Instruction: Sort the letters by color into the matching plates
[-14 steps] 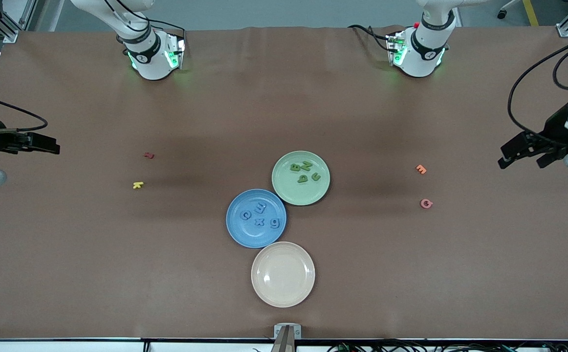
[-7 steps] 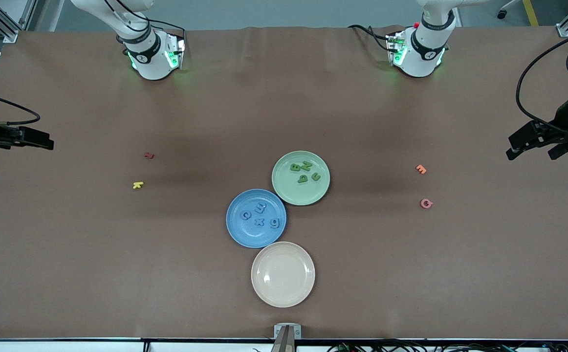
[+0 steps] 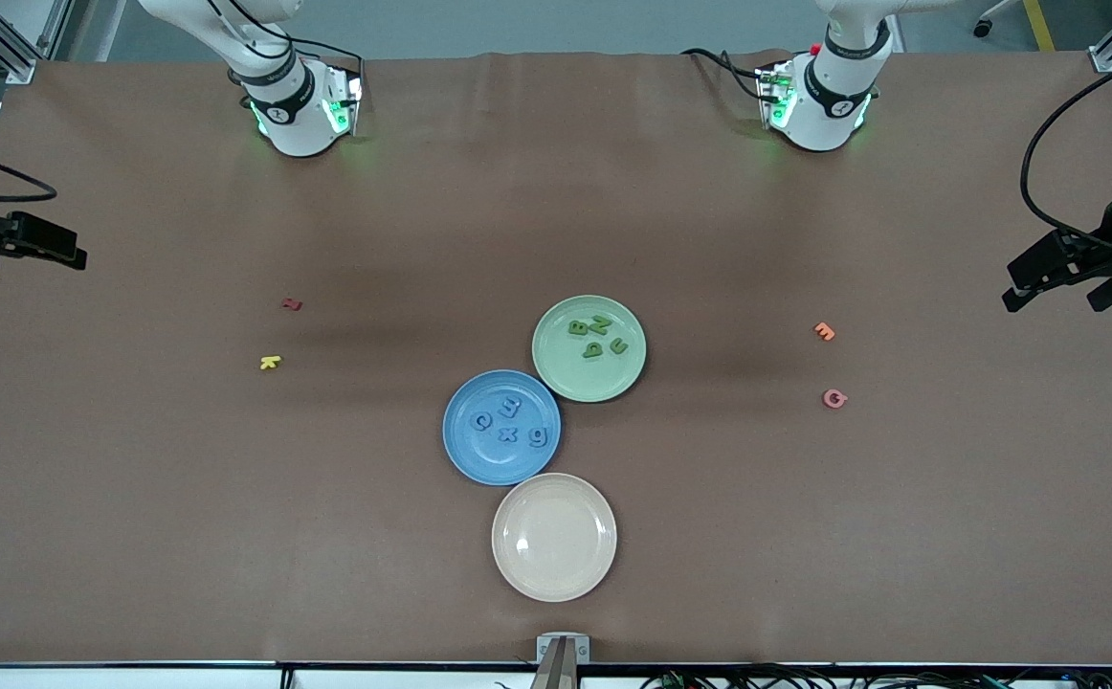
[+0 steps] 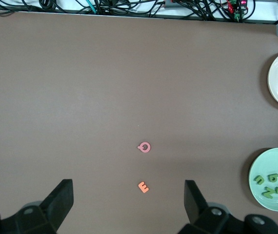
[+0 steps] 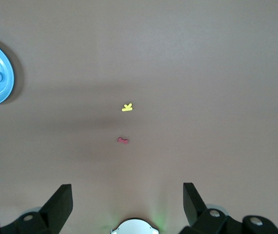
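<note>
Letters point(image 3: 597, 336) fill both plates point(image 3: 587, 381); left hand point(image 3: 1061, 275) and right hand point(image 3: 34, 244) hang released.

1. Four green letters point(image 3: 598, 336) are seen lying flat, clustered in the pale green plate point(image 3: 566, 375).
2. Four blue letters point(image 3: 510, 423) are spread flat in the blue plate point(image 3: 479, 461), which touches the green one.

Readable characters: only the foam letters themselves

The blue plate point(image 3: 501, 427) holds blue letters point(image 3: 509, 423) reading C, E, X and G. The yellow letter point(image 3: 271, 362) on the counter point(image 3: 231, 536) reads K, the orange one point(image 3: 824, 331) E, the pink one point(image 3: 834, 398) Q. The green plate's letters cannot be read surely.
</note>
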You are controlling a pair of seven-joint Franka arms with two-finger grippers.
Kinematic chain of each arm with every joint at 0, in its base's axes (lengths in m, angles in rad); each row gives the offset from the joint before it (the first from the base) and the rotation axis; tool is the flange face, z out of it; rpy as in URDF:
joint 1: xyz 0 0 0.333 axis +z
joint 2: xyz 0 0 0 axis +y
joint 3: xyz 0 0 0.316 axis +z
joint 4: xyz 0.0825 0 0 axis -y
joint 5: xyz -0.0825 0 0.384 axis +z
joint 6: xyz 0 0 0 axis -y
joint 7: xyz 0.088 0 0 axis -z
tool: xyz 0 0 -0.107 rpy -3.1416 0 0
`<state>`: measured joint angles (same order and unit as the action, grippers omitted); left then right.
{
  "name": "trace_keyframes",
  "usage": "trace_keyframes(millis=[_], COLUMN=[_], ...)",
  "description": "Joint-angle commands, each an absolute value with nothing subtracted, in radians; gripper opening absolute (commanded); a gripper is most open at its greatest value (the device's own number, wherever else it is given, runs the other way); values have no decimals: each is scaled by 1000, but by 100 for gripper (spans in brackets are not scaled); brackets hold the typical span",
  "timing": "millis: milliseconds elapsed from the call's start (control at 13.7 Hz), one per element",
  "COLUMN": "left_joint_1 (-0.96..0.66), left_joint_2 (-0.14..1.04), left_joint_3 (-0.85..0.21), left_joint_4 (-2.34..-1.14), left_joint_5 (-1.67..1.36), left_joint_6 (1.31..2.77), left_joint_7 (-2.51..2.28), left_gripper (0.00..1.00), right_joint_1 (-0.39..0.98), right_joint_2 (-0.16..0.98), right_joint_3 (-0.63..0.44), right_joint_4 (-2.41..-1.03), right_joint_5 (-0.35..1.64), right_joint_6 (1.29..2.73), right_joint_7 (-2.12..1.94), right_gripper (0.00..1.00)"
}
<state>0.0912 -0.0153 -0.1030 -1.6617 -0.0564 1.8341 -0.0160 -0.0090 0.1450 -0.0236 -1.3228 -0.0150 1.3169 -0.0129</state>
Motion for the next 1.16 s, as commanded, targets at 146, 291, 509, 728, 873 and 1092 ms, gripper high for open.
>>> trace_keyframes(millis=[146,291,509,728,873,1092], left_joint_1=[87,87,91,94,84,81], left_joint_2=[-3,-3,0,6,6,8], left_joint_3=[-106,-106,-106,-104,-100,-97], left_joint_4=[-1634,-1634,-1634,-1632,-1631,-1629], left_joint_5=[-38,-38,-38,-38,-38,-38], left_joint_6=[1807,1807,1807,1807,1807,1807], left_joint_7=[-12,-12,-14,-15,-17,-17], left_gripper=[100,100,100,100,100,100], right_joint_1=[-14,-15,-15,-15,-17,-14], right_joint_2=[-41,-93,-109,-123,-132,-130], right_joint_3=[-23,-23,-23,-23,-26,-21], right_joint_4=[-1563,-1623,-1626,-1615,-1617,-1614], right_joint_5=[-2,-2,-2,-2,-2,9], right_joint_6=[1417,1454,1457,1451,1450,1462], right_joint_7=[-11,-11,-11,-12,-11,-11], right_gripper=[100,100,100,100,100,100])
